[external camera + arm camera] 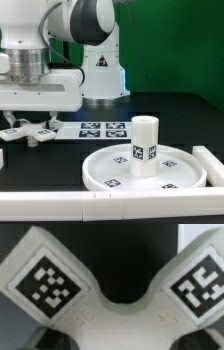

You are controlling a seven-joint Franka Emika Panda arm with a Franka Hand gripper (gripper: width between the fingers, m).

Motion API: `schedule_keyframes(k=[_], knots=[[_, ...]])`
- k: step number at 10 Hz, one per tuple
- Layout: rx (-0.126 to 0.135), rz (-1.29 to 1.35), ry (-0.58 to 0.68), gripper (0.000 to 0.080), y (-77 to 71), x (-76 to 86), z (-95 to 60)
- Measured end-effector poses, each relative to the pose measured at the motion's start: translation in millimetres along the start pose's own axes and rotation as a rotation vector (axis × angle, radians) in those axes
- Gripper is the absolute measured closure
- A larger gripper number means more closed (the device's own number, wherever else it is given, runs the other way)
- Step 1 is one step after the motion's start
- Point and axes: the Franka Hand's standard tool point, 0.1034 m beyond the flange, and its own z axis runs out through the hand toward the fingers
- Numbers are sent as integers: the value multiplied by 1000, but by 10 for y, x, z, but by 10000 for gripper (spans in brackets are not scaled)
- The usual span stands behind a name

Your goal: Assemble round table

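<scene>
Gripper (27, 120) hangs low at the exterior view's left, pointing straight down under the white wrist block, close above the black table (60, 165); directly beneath it the cross-shaped piece (30, 133) stands on its short stem on the table, its tagged arms showing on either side of the fingers. In the wrist view that piece fills the frame; 2 of its arms spread away from the gripper in a V, each with 1 black-and-white square tag, and its hub sits between the 2 dark fingers (38, 339), 1 on each side; whether they press on the hub or only stand just beside it I cannot tell.

Near the gripper, toward the exterior view's right of it, the marker board (100, 128) lies flat with its rows of tags; beyond the board, farther back than the gripper, stands the arm's white base (100, 60).

Further toward the exterior view's right, well apart from the gripper, the round disc (185, 165) lies rim up with tags on its floor; the short thick post (146, 140) stands upright on it, near its middle, tags on its side. 1 long white rail (213, 160) lies just beside the disc on the side away from the gripper; another rail (40, 205) runs along the near edge, in front of the gripper.
</scene>
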Motion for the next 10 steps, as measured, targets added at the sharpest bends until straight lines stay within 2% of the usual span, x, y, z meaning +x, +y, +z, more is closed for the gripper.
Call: schedule_keyframes(k=[1, 5, 6, 9, 10], knots=[[0, -1, 0, 357, -4, 2, 0], [5, -9, -2, 357, -90, 35, -20], [12, -3, -5, 357, -174, 56, -48], [34, 29, -8, 357, -549, 140, -165], [47, 55, -11, 356, -758, 180, -237]])
